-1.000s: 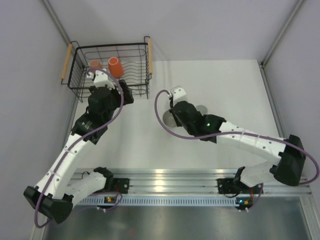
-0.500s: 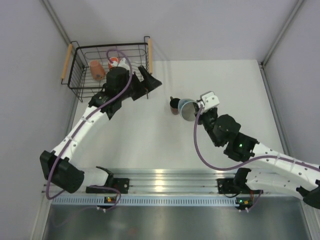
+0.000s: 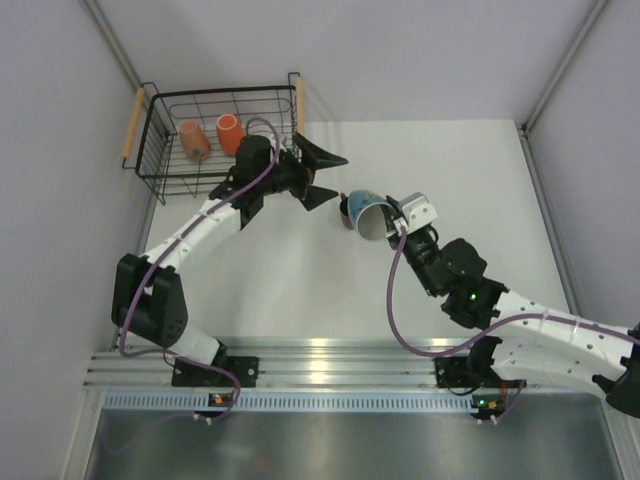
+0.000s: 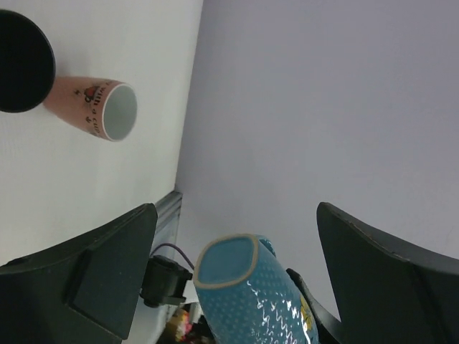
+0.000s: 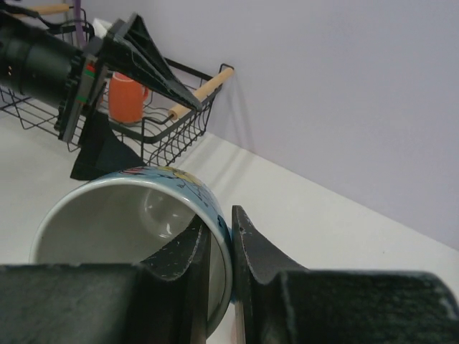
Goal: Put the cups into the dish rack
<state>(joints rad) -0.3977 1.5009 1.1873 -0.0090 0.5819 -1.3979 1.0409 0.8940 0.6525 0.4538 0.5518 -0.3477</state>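
Note:
My right gripper (image 5: 221, 236) is shut on the rim of the light blue cup (image 5: 136, 215), one finger inside and one outside, holding it tilted above the table (image 3: 368, 215). My left gripper (image 3: 325, 176) stands open just left of that cup, whose base (image 4: 254, 294) shows between its fingers (image 4: 107, 272) without touching them. The black wire dish rack (image 3: 160, 110) at the back left holds an orange cup (image 3: 230, 133) and a salmon-pink cup (image 3: 193, 140). A dark cup (image 3: 346, 211) stands partly hidden behind the blue one. Another pink cup (image 4: 97, 107) stands upright on the table.
The rack's wooden handles (image 3: 298, 105) stick up at its sides, the right one close to my left arm. Grey walls close in the table at the back and both sides. A dark round shape (image 4: 21, 61) sits beside the standing pink cup.
My left arm has swung right from the rack to the blue cup. My right arm has lifted the blue cup.

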